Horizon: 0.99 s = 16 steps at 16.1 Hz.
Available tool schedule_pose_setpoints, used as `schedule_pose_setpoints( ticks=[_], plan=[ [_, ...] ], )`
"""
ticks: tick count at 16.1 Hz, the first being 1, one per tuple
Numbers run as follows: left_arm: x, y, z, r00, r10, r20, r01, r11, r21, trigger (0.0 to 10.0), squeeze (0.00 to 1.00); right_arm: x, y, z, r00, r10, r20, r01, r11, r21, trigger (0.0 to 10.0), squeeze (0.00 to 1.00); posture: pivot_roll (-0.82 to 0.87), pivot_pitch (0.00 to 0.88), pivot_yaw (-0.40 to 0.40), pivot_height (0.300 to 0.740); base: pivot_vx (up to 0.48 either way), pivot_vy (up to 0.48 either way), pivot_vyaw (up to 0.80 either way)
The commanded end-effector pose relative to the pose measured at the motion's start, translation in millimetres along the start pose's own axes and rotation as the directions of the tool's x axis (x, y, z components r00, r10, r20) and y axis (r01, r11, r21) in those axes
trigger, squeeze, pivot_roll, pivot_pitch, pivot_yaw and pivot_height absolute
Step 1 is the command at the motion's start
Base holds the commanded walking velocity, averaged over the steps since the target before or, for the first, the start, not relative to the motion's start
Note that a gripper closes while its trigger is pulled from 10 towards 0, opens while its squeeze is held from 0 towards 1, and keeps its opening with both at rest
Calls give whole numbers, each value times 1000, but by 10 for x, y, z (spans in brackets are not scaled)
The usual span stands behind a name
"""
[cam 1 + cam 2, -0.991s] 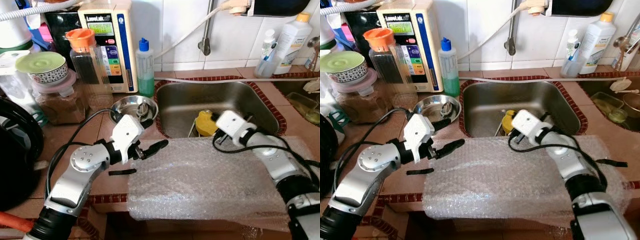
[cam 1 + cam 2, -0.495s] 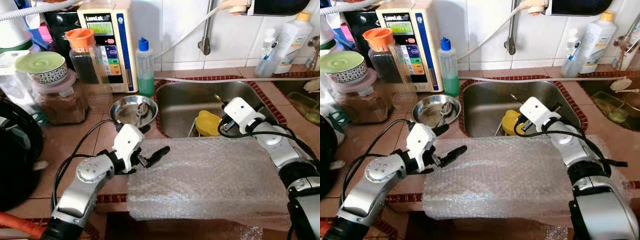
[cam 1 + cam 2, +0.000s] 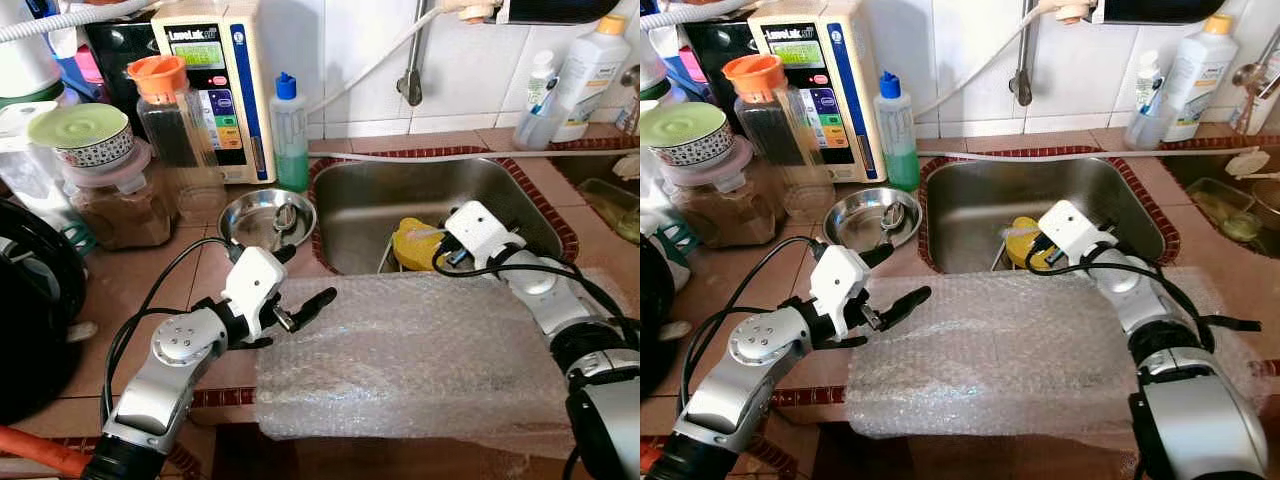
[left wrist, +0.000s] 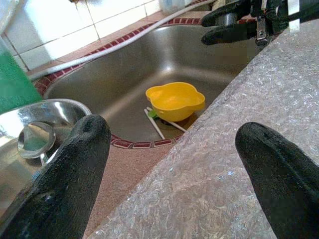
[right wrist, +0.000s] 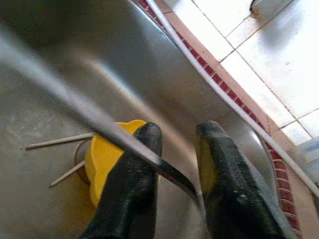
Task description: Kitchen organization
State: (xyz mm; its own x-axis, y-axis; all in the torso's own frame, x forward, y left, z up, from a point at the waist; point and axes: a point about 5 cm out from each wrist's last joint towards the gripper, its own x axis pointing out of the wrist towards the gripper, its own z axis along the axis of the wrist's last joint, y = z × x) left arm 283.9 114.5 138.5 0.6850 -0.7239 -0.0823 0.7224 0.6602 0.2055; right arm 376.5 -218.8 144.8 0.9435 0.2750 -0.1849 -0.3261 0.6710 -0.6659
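A yellow bowl (image 3: 412,246) lies in the steel sink (image 3: 505,195) with thin white sticks (image 4: 155,125) beside it. My right gripper (image 3: 446,256) hangs over the sink's front edge, just right of the bowl, shut on a long thin metal utensil (image 5: 75,110) that points out over the bowl. A bubble-wrap sheet (image 3: 400,350) covers the counter in front of the sink. At the sheet's left edge my left gripper (image 3: 310,273) hovers open, holding nothing. A small steel bowl (image 3: 262,213) with a metal piece in it sits just beyond it.
Along the back left stand a white water machine (image 3: 213,80), a green bottle (image 3: 290,135), an orange-capped jar (image 3: 180,125), a brown-filled jar (image 3: 115,205) and a green-lidded bowl (image 3: 82,130). A large black object (image 3: 30,310) sits far left. Bottles (image 3: 590,65) stand at the back right.
My right gripper has dipped slightly toward the yellow bowl, and the utensil that pointed up now points left over the bowl. The left gripper has barely moved in the last half second.
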Motion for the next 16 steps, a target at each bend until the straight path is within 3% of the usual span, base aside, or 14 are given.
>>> schedule_pose_setpoints(
  ticks=[1,3,9,11,12,14,15,16],
  plan=[
    [-24,41,0,1000,5,-13,-4,1000,19,10000,1000,15,-51,34,1000,-16,6,16,1000,26,10000,1000,-186,58,85,740,0,0,0],
    [-26,32,12,1000,-19,-13,19,1000,19,10000,1000,20,-22,19,1000,9,-8,-9,999,36,10000,1000,-186,57,87,740,0,0,0],
    [-20,63,41,999,-31,-17,31,999,43,10000,1000,-40,105,-246,971,120,-208,-117,993,25,10000,1000,-191,54,86,740,0,0,0],
    [-17,61,44,999,-33,-18,34,998,49,10000,1000,-59,118,-299,962,135,-236,-117,989,86,10000,1000,-193,53,87,740,0,0,0],
    [-17,60,42,999,-34,-19,35,998,51,10000,1000,-50,84,-284,966,120,-228,-79,981,179,10000,1000,-195,55,89,740,0,0,0],
    [-13,62,42,999,-34,-20,35,998,51,10000,1000,-52,65,-293,963,130,-235,-68,964,256,10000,1000,-195,53,87,740,0,0,0],
    [-12,63,40,999,-36,-22,37,998,51,10000,1000,-52,30,-288,965,121,-233,-40,946,323,10000,1000,-195,53,87,740,0,0,0],
    [-11,62,40,999,-36,-22,37,998,52,10000,1000,-35,-19,-251,975,96,-202,8,888,459,10000,1000,-195,53,87,740,0,0,0]
  ],
)
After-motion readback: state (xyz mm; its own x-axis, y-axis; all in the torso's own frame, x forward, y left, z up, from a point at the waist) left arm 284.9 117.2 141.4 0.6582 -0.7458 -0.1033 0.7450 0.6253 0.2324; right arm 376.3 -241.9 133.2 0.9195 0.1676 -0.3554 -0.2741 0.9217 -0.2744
